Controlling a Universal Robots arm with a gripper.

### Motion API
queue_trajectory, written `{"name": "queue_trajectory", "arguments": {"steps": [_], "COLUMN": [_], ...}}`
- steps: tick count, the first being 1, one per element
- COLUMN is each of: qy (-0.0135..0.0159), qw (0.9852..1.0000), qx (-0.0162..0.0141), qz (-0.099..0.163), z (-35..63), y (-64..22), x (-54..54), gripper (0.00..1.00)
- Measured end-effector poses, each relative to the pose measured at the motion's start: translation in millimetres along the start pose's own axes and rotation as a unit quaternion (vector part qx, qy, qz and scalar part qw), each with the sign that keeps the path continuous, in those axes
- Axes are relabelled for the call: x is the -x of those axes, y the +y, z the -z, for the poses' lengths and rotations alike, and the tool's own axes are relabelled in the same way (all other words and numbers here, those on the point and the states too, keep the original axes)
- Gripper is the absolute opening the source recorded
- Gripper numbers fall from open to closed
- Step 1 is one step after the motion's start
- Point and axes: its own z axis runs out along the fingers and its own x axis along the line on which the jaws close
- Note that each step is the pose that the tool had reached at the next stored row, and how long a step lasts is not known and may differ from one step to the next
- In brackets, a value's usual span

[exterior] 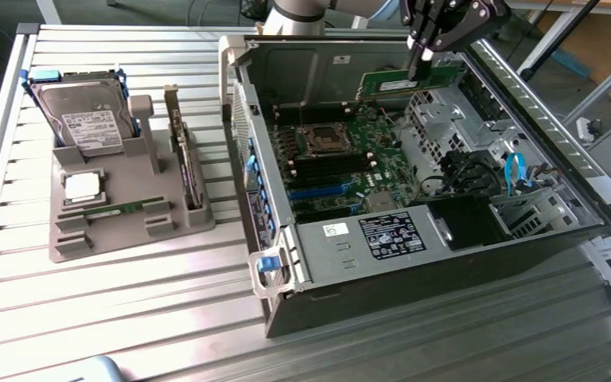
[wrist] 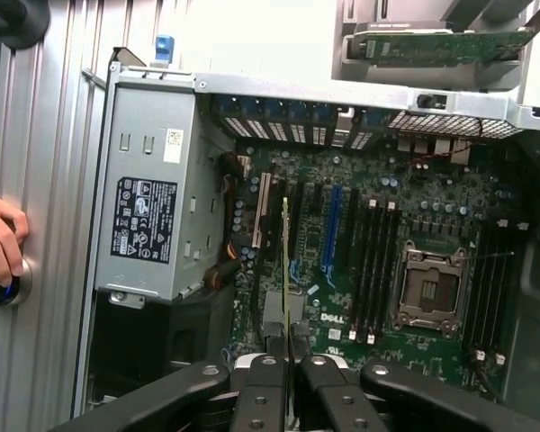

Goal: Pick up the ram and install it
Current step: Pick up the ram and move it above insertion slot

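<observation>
Ram point(exterior: 391, 82), upper right of the exterior view: my jaws pinched its edge. I judged it light, stiff, fragile; edge-hold only.

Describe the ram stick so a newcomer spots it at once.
Find the open computer case on the slatted metal table. Over its far end hangs the gripper, shut on the ram: a narrow green board with a white label, the only board held in the air.
</observation>
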Motion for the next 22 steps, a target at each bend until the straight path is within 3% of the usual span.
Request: {"name": "queue_trajectory", "arguments": {"steps": [12,22], "qy": [0.0003,-0.0001], "qw": [1.0000,1.0000], "qx": [0.0000,0.0000], "qz": [0.000,0.000], "z": [0.2,0.2], "y": [-12.0,-12.8], "x": [-1.6,-1.6], "gripper": [0.13,0.13]}}
